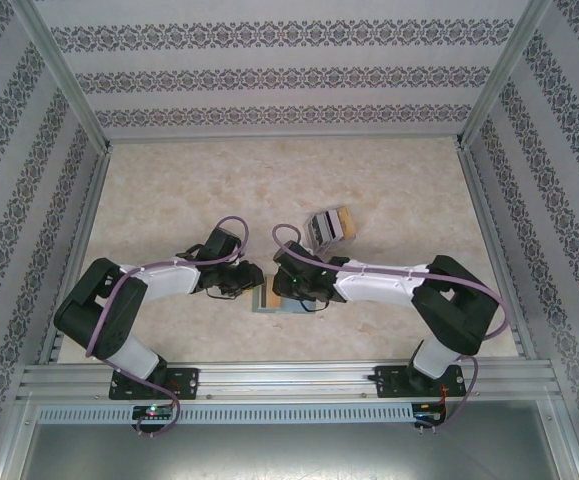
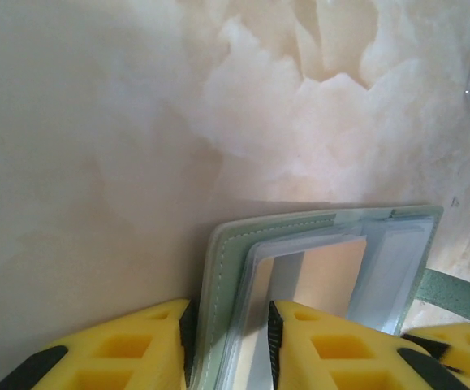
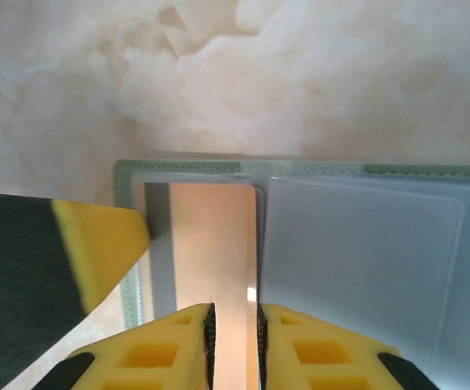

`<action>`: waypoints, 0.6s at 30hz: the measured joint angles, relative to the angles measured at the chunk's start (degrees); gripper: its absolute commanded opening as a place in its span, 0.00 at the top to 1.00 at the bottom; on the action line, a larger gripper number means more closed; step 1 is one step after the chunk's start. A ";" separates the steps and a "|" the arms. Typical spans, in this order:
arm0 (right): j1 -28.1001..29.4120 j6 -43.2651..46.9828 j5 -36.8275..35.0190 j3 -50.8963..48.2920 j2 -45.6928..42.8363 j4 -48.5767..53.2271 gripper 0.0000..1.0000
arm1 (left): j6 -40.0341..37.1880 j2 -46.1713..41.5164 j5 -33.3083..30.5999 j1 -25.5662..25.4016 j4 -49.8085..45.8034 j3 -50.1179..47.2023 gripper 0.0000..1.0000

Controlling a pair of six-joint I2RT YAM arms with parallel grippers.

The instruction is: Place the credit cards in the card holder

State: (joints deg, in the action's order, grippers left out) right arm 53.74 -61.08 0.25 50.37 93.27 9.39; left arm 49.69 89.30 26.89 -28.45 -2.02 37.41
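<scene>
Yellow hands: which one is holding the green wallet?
Neither. The left hand's fingers stand apart over the green edge of the card holder, while the right hand only points its nearly closed fingers at the tan card inside.

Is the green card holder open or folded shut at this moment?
Open. The card holder lies spread, its grey inner pockets showing, with a tan card at one pocket.

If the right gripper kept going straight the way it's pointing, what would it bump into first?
Probably the tan card, which is right ahead of the right gripper and lying in the green card holder. How high the gripper rides above the card is hard to tell.
</scene>
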 measured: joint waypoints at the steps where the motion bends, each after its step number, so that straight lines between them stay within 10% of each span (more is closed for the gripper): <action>1: -0.09 0.09 -0.17 -0.48 -0.59 -0.04 0.80 | -0.20 -0.22 -0.35 -0.11 -0.15 0.00 0.65; 18: -0.76 1.51 -0.46 -2.38 1.95 0.55 0.88 | -2.27 -2.45 0.76 -4.52 -0.04 2.12 0.72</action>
State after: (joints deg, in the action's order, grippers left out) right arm 52.97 -59.57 -0.21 47.99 95.22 9.93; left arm 47.42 86.85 27.66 -32.97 -2.07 39.53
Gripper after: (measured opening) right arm 0.119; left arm 0.277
